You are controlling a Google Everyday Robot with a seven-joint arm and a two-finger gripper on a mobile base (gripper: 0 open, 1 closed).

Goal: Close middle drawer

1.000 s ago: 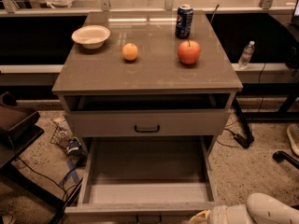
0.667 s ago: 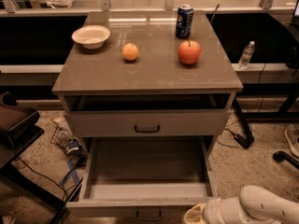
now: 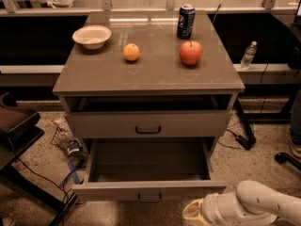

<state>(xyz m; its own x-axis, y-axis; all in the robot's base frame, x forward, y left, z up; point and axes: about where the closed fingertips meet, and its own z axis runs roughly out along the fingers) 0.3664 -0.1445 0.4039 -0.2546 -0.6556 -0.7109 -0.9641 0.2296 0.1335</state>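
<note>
The middle drawer (image 3: 117,191) is pulled far out of the grey-beige cabinet, and its inside looks empty. Its low front panel carries a small dark bar handle (image 3: 150,197). My gripper (image 3: 192,213) is at the bottom of the camera view, just below and in front of the right end of that front panel. The white arm (image 3: 263,204) behind it comes in from the lower right. The top drawer (image 3: 148,124), with a taller front, stands slightly open above. Any lower drawer is hidden.
On the cabinet top (image 3: 103,74) stand a white bowl (image 3: 91,36), an orange (image 3: 131,52), a red apple (image 3: 190,52) and a soda can (image 3: 186,20). A dark chair (image 3: 14,126) and cables are at the left. A water bottle (image 3: 248,55) stands on the right ledge.
My arm has come further into view from the lower right, moving left and up, and the middle drawer has slid partway inward.
</note>
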